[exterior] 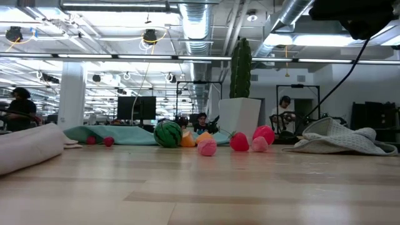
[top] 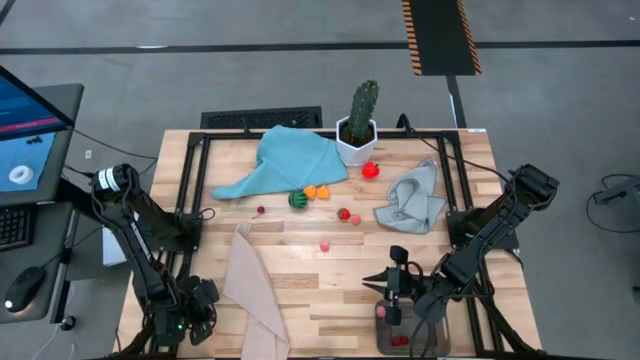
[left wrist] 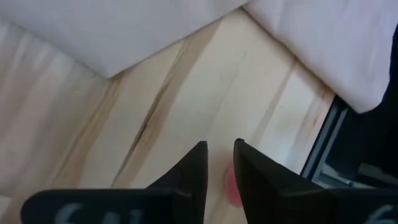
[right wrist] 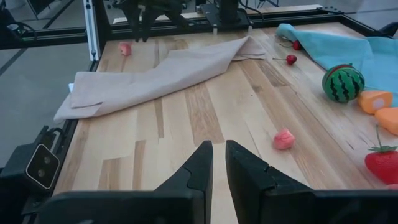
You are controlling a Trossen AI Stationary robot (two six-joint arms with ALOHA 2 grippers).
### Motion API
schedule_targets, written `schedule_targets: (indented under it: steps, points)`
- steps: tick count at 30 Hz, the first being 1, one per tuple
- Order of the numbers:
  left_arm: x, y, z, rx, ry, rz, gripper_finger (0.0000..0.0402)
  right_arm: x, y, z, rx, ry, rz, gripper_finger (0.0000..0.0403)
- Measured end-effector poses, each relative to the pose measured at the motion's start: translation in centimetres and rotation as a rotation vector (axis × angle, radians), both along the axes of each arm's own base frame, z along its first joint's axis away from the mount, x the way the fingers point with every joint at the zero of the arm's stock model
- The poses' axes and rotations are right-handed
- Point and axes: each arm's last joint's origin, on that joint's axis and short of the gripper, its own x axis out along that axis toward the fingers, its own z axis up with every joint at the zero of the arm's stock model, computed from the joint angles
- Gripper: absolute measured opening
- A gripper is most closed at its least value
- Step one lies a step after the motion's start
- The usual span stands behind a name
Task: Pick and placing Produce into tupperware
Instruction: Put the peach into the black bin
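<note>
My left gripper (left wrist: 219, 163) hangs low at the table's near-left corner, fingers nearly shut above a small pink piece (left wrist: 231, 185) without clearly gripping it. I should pinch squarely, then carry it across to the tupperware (top: 408, 338) beneath my empty, nearly shut right gripper (right wrist: 218, 163).

A green, dark-striped watermelon ball (right wrist: 343, 83) lies at eleven o'clock from the pale wooden table's (top: 300, 270) centre. Nearby are orange pieces (right wrist: 375, 101), a red strawberry (right wrist: 382, 165) and a pink fruit (right wrist: 283, 139). The cloths are teal (top: 290, 160), beige (top: 255, 295) and grey (top: 415, 198).
</note>
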Motion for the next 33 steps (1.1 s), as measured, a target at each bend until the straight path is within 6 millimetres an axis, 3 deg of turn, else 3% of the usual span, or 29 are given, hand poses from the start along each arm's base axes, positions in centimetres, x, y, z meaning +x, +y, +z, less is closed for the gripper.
schedule_targets:
  steps: [5, 18, 27, 33]
  points:
    - [-0.4, 0.0, -0.1, 0.027, 0.000, -0.035, 0.0097, 0.0, 0.0, 0.0, 0.000, 0.000, 0.000, 0.0068]
    - [-1.5, -0.4, 0.0, 0.034, -0.032, -0.066, 0.0220, 0.0, 0.0, 0.0, 0.003, 0.002, -0.003, 0.0068]
    - [-1.7, -0.4, -0.1, 0.017, 0.003, -0.063, 0.0261, 0.0, 0.0, 0.0, 0.004, 0.002, -0.003, 0.0068]
    - [-2.2, -0.9, 0.0, -0.006, -0.026, -0.108, 0.0267, 0.0, 0.0, 0.0, 0.004, 0.002, -0.003, 0.0068]
